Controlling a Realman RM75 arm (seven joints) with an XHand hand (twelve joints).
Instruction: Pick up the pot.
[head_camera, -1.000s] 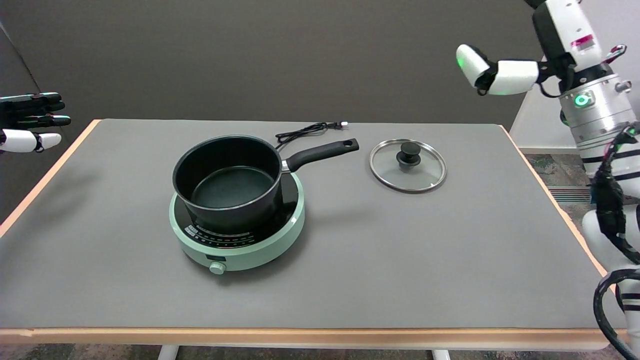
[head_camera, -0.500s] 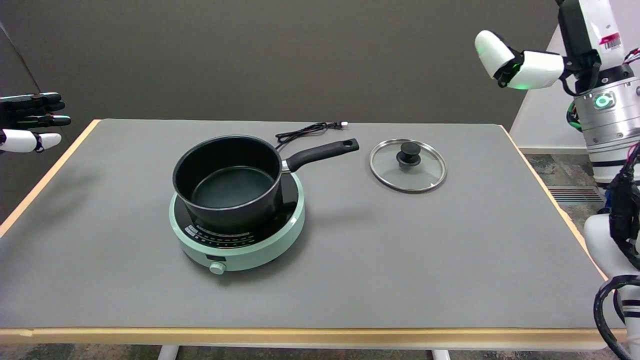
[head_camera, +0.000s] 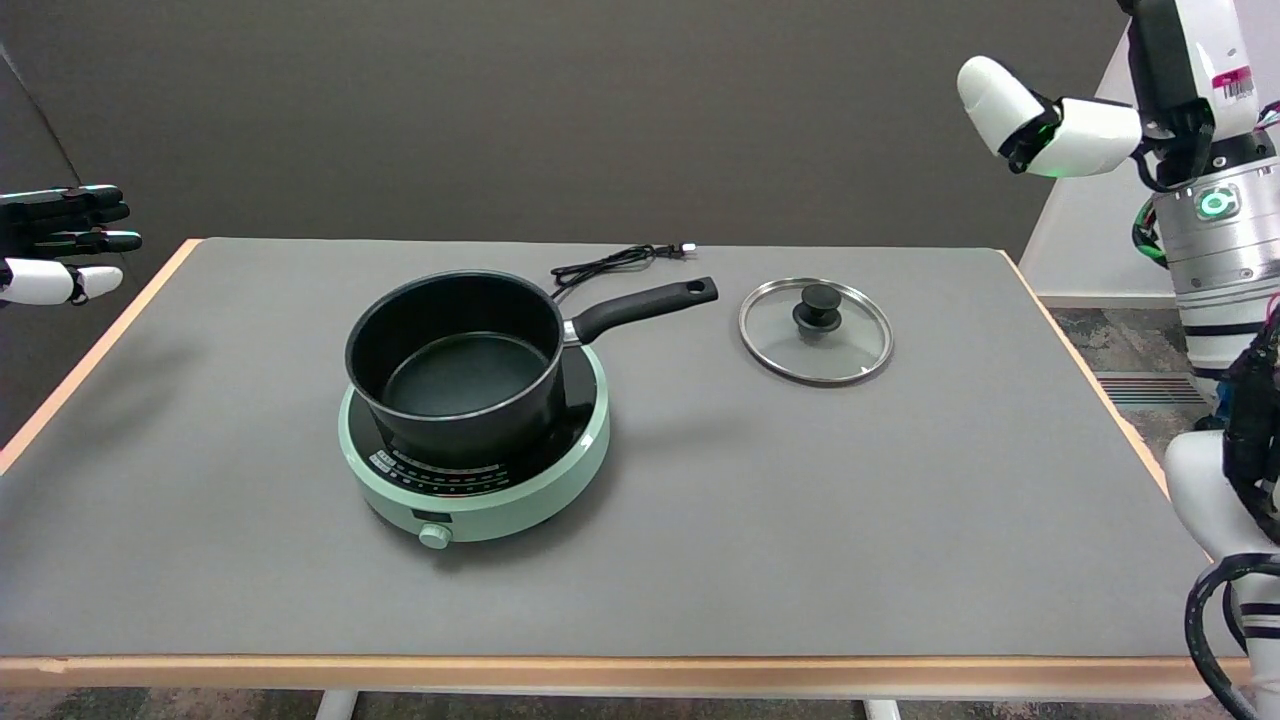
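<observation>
The black non-stick pot (head_camera: 455, 365) sits on the round mint-green cooker (head_camera: 476, 470), its handle (head_camera: 645, 305) pointing toward the glass lid (head_camera: 815, 330), free to grasp. The right hand (head_camera: 1050, 125) hangs high beyond the lid, empty; how far it is spread I cannot tell.

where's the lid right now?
In the head view, the glass lid lies flat on the table, right of centre, knob up, just past the tip of the pot handle and apart from it.

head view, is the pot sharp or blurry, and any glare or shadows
Head view: the pot is sharp, with no blur; the glass lid shows faint sheen, no harsh glare; soft shadows fall right of the induction cooker on the table.
</observation>
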